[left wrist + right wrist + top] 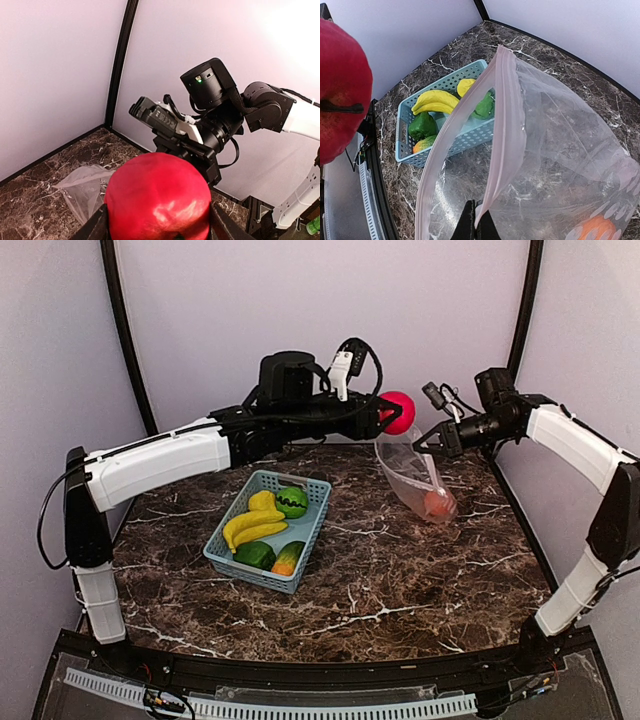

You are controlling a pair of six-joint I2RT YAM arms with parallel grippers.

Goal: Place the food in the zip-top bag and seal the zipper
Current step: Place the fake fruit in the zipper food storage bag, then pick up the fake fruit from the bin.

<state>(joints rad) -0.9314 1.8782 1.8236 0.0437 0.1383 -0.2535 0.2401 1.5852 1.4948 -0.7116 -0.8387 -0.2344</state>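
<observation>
My left gripper (pixel 387 415) is shut on the pink-red ball (pixel 399 411), held in the air above the mouth of the zip-top bag (pixel 412 472). In the left wrist view the ball (pixel 157 195) fills the space between the two fingers (pixel 97 229). My right gripper (pixel 478 226) is shut on the pinkish zipper (pixel 503 135) strip and holds the bag (pixel 560 165) up and open. An orange (pixel 593 229) lies inside the bag. The banana (pixel 255 528), lemon (pixel 262 500), striped melon (pixel 291 501) and green pepper (pixel 255 554) lie in the basket.
The light blue basket (pixel 312 530) stands left of centre on the dark marble table, with a green-orange piece (pixel 288 558) in its near corner. Purple walls with black corner posts close in the back and both sides. The right arm's wrist (pixel 200 135) faces the left gripper closely.
</observation>
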